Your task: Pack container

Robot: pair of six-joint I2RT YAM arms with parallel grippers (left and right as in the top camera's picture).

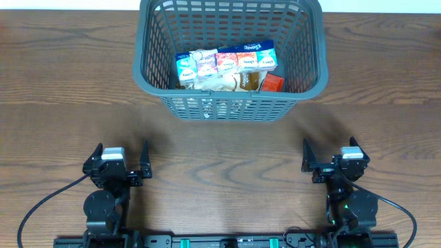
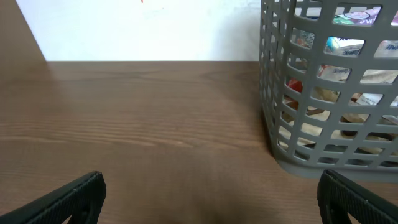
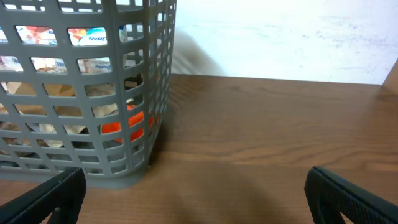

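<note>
Holding the goods: the container (image 1: 227,107), a dark grey lattice basket, stood on the wooden table (image 1: 220,148) at the top centre of the overhead frame, with its far rim cut by the frame edge.
Contents, upper row: the striped packets (image 1: 227,62), with blue-and-white and red-and-white faces, lay side by side across the basket floor from left to right.
Contents, beneath: the pale and brown packets (image 1: 234,83) lay just below that row in the frame; their number could not be told.
Contents, right end: the orange packet (image 1: 273,83) lay at the lower right of the pile, near the right wall. It showed as an orange patch through the slots in the right wrist view.
Left gripper (image 1: 122,148): sat at the lower left of the overhead frame, jaws spread wide and grasping nothing, well apart from the basket.
Right gripper (image 1: 331,146): sat at the lower right, likewise released and empty, well apart from the basket.
Left wrist view: the basket filled the right side of the frame, and bare wood lay between the two dark fingers (image 2: 68,199) in the lower corners.
Right wrist view: the basket filled the left side of the frame, with bare wood to its right.
Backdrop: a white wall (image 2: 155,31) rose behind the table edge.
</note>
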